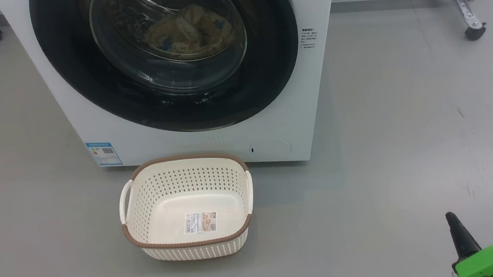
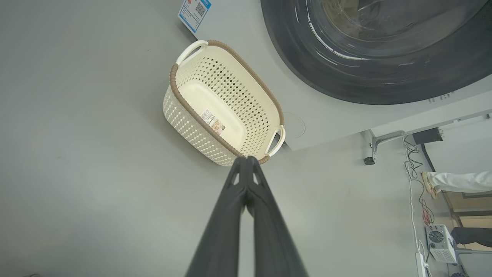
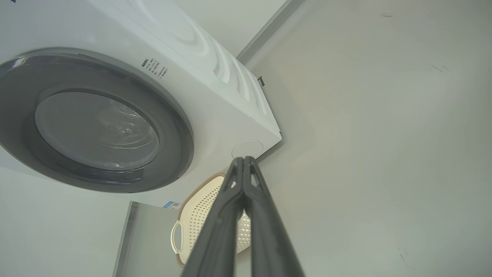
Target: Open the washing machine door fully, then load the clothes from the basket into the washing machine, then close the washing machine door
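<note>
Glossy black rim round a clear glass bowl: the washing machine door, seated flush in the white front of the washing machine and facing out toward the robot. Being round, it has no long axis to record. Behind the glass, low in the drum: the clothes, a crumpled cream heap with blue patches, settled where their own weight leaves them. The basket, cream plastic with a brown rim, stands on the grey floor just before the machine and below the door, handy for loading. Its mouth is upward, its long axis runs across the machine's front, a handle sits at each end, and only its label is inside. Left gripper and right gripper: fingers pressed together on nothing, both low and apart from machine and basket. Judgement: none of the three steps appears done.
</note>
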